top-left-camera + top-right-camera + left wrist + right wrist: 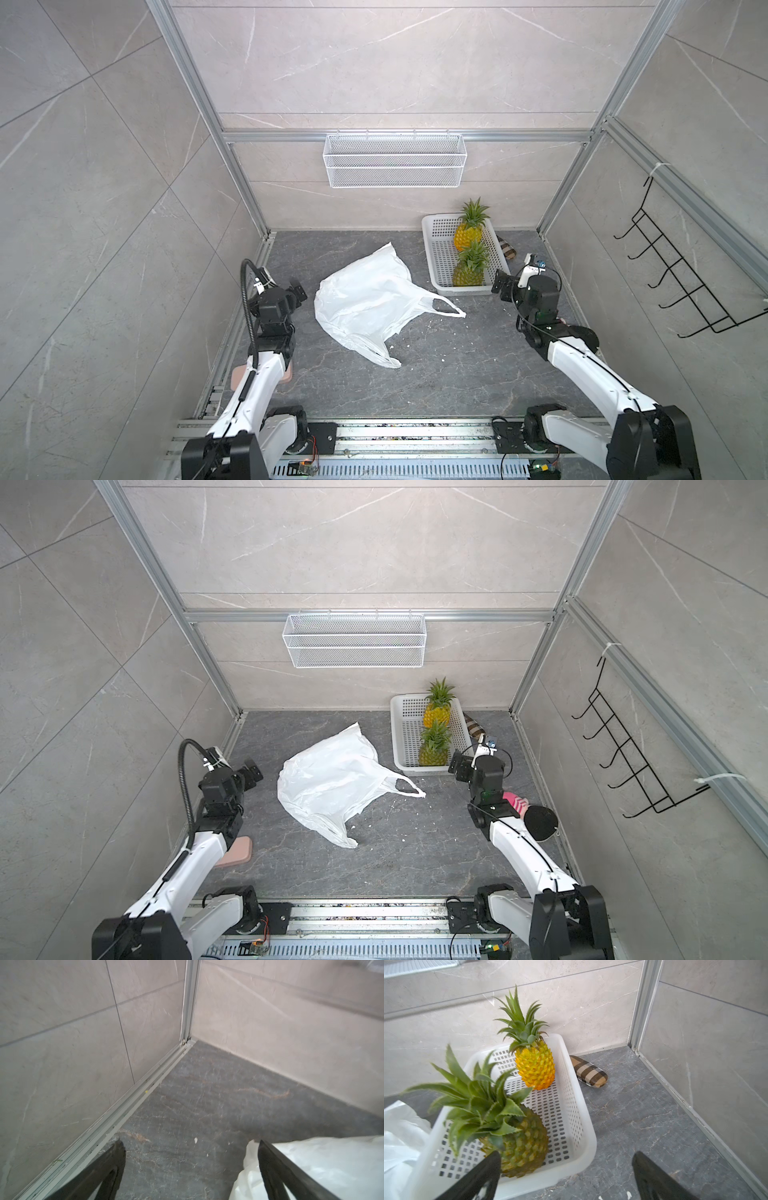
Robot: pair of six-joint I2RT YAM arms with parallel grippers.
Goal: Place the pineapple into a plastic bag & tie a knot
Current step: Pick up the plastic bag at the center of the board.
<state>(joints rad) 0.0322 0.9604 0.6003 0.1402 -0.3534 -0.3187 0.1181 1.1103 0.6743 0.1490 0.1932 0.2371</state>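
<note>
The white plastic bag [365, 299] [330, 779] lies crumpled and flat mid-floor, its loop handles [446, 309] loose; no knot is in view. Two pineapples stand in a white perforated basket [441, 257] [566, 1126] at the back right: a yellow pineapple [467, 237] [536, 1068] behind, a greener pineapple [468, 276] [517, 1147] in front. My right gripper [500, 286] [566, 1153] hangs open just beside the basket's near corner, holding nothing. My left gripper [298, 291] [190, 1142] is open over bare floor at the bag's left edge [311, 1167].
A plaid case [588, 1071] lies right of the basket by the back wall. A wire shelf [392, 160] hangs on the back wall, a black hook rack [681, 282] on the right wall. A pink pad [239, 852] lies under my left arm, a pink sock [515, 802] under my right.
</note>
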